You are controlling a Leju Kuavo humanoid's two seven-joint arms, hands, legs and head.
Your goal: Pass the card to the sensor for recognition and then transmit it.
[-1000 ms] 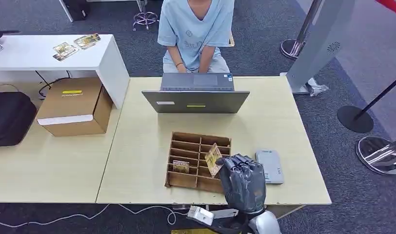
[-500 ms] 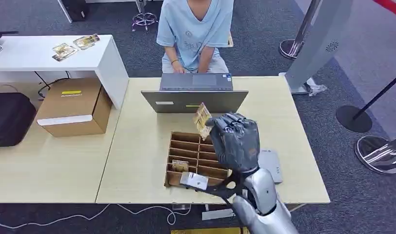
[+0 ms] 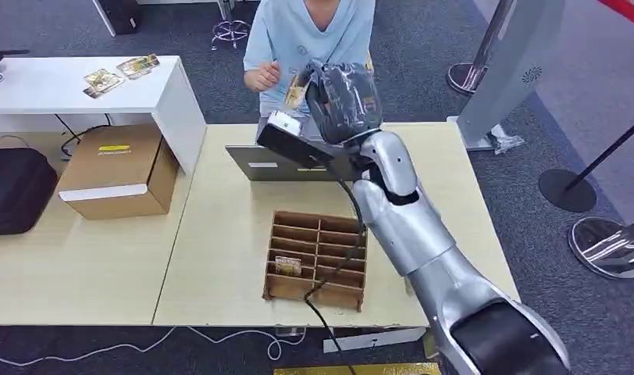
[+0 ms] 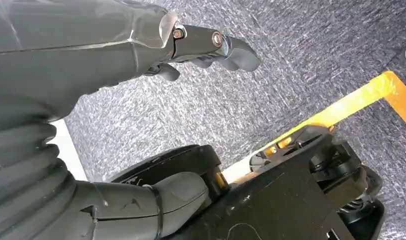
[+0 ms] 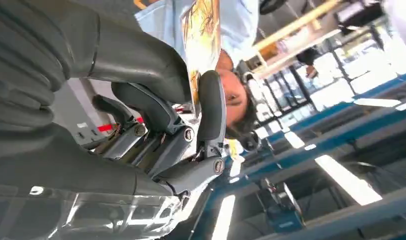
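pale wood makes up the tabletop [image 3: 220, 226], and the laptop [image 3: 255, 164] at its far edge is taken as the landmark here. well to the left of the laptop, a cardboard box [image 3: 120, 169] rests on the neighbouring surface. in front of the laptop, nearer the robot, a brown divided tray [image 3: 318, 258] is seen with one small card-like piece standing in a slot. above and just behind the laptop, the card [image 3: 296, 88] is held up toward the seated person [image 3: 306, 35], whose raised hand [image 3: 261, 76] is near it but apart from it. the right hand [image 3: 341, 90] is clenched around the card, which is pinched by one edge between thumb and fingers [image 5: 211, 107] in the right wrist view, most of its printed face left free.

the card is judged to be thin, light and fairly stiff, with a glossy face that could slip in a loose pinch; a firm hold at the edge seems best, so the free part can be taken by the person. to the right of the laptop, the silver arm is stretched across the tabletop.

the left hand [image 4: 156, 40] hangs over grey carpet, its fingers open and nothing held.
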